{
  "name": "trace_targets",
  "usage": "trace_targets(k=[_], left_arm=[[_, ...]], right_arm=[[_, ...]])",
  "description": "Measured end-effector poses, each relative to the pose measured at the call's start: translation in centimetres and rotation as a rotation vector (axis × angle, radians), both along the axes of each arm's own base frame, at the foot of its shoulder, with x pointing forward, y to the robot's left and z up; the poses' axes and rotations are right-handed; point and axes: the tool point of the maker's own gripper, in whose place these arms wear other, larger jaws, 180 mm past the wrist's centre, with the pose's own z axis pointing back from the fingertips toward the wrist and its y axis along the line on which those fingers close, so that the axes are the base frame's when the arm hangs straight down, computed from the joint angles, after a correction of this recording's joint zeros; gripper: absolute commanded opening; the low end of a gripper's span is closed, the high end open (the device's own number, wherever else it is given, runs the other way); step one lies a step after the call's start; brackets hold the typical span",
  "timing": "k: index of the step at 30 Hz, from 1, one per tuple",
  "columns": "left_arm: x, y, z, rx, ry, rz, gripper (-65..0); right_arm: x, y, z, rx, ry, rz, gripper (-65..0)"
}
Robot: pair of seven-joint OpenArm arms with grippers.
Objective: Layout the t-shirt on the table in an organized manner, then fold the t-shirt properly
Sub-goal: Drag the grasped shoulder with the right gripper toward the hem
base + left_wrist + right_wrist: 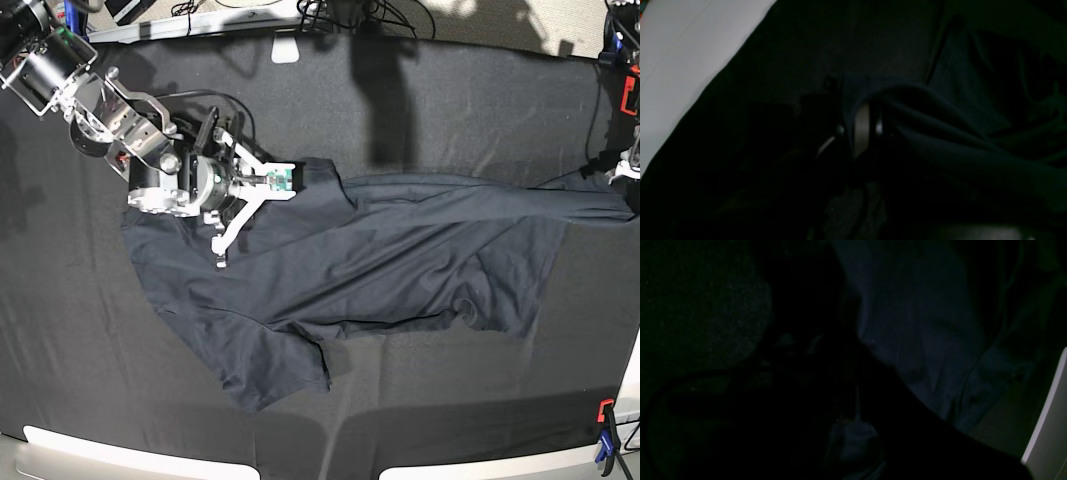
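Base view: t-shirt lies rumpled across the middle of the table, spread wide but not flat. One long fold runs toward the far right edge, where the fabric is drawn out in a taut strip. One sleeve or corner hangs toward the near edge.

Left gripper, at that right edge and mostly out of the base view: the left wrist view shows its jaws nearly together, with a ridge of shirt fabric pinched between them. Cloth fans away from the pinch in tight creases.

Right gripper is over the shirt's opposite end, raised well above the table. In the base view its white fingers look splayed; the right wrist view is too dark to show the tips. Going by its reading, the jaws are closed. Cannot tell whether any shirt is caught in them.

Step in hand, as I judge it: layout, stretching the shirt between the two arms. Folding not yet begun.

Next move calls for a sure hold at both ends, then an even pull apart and a lowering that leaves the body flat, with the sleeves out.
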Motion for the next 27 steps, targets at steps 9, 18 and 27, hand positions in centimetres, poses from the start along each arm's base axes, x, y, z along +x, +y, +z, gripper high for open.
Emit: trace_targets(k=[9, 18, 27], left_arm=[[0.0, 0.0, 0.0, 0.0, -0.001, 0.0, -65.0], [0.0, 0.0, 0.0, 0.0, -0.001, 0.0, -65.0], [0.0, 0.0, 0.0, 0.0, -0.001, 0.0, -65.0]], right_arm=[[1.3, 2.2, 6.5, 0.256, -0.021, -0.055, -65.0], [6.7, 3.0, 9.5, 0.52, -0.055, -0.272, -65.0], [14.8, 3.2, 7.9, 0.616, -0.099, -0.496, -65.0]])
